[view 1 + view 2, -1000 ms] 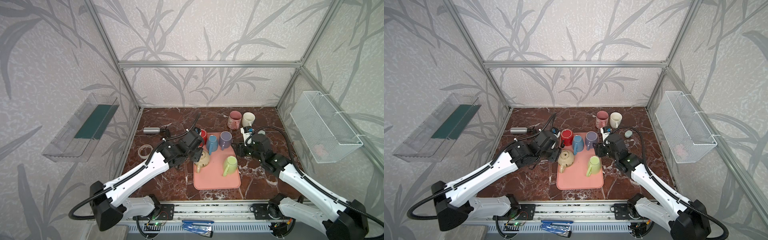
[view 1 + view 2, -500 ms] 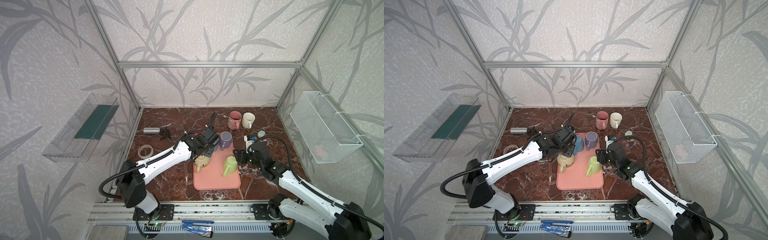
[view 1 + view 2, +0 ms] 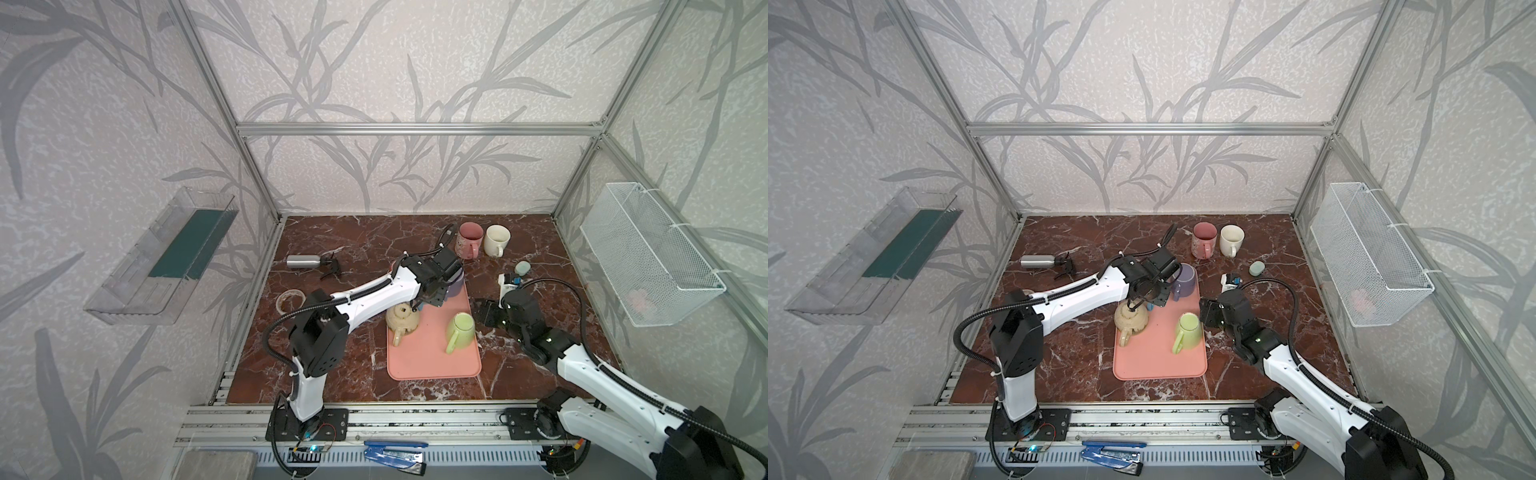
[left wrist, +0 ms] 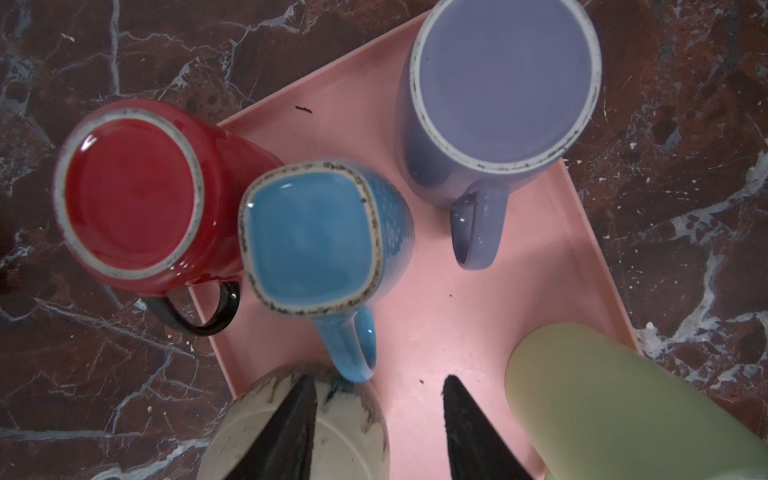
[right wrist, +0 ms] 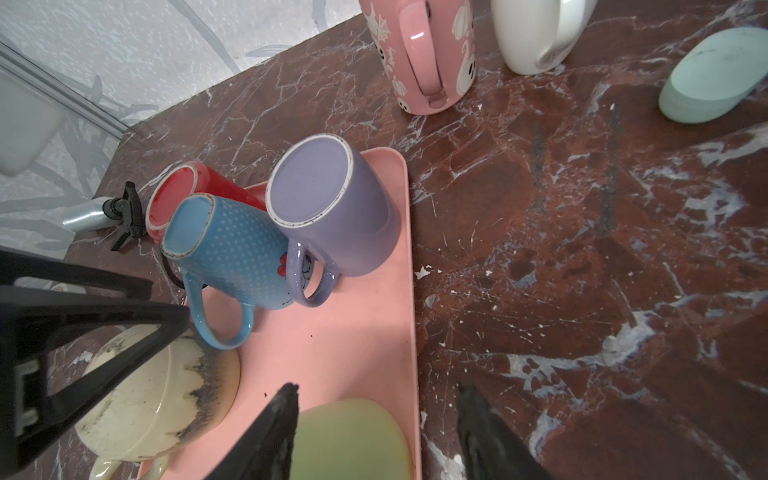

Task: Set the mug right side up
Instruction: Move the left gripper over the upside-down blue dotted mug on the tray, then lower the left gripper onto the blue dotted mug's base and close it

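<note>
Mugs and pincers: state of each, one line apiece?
Red glazed mug with black handle: upside down.
Blue dotted square mug: upside down.
Lilac ceramic mug: upside down.
Cream speckled mug: upside down.
Pale green mug: apparently upside down.
Pink ghost-print mug: upright.
White ceramic mug: upright.
Left pincer: open, empty.
Right pincer: open, empty.

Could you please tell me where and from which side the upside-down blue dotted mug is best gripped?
Probably by its handle, coming from above: the blue dotted ceramic mug stands base up on the pink rectangular tray, the glossy red mug crowds its body, and the handle juts free toward the open left gripper.
</note>
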You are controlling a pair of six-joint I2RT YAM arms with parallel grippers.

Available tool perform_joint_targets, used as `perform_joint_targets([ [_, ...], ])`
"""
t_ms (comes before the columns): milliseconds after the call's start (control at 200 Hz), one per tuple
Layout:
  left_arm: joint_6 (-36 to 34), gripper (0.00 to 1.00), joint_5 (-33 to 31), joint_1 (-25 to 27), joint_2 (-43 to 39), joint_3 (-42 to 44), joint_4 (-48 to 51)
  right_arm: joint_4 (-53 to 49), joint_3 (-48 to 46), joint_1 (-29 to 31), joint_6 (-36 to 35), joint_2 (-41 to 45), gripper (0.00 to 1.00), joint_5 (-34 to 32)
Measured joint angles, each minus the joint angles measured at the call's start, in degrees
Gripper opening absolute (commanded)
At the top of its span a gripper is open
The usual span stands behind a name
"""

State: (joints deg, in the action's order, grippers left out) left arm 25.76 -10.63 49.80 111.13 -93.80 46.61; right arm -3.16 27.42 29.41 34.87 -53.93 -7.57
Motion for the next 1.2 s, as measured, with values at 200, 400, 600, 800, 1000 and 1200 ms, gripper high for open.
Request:
perform_joint_targets([
  [200,0.8,0.48,0.0,-0.8,2.6,-1.3,2.6,0.3,-1.2,0.0,2.0,1.9,0.61,-0.4],
  [400,1.0,0.50,0.2,-1.6,3.8,-1.9,3.7,0.4,-1.6,0.0,3.1,3.4,0.61,-0.3],
  [600,1.0,0.46,0.9,-2.4,5.4,-2.6,4.0,1.0,-2.0,0.0,3.5,3.5,0.61,0.1],
  [800,0.9,0.42,2.5,-3.5,7.2,-3.3,4.0,1.7,-2.2,0.0,4.1,3.4,0.61,0.2],
  [1000,0.8,0.37,3.8,-3.8,7.8,-3.7,3.6,2.0,-2.2,0.0,4.2,3.3,0.61,0.6],
  [1200,0.8,0.30,4.8,-4.0,7.8,-3.7,3.0,2.8,-2.2,0.0,4.3,3.3,0.61,0.9],
])
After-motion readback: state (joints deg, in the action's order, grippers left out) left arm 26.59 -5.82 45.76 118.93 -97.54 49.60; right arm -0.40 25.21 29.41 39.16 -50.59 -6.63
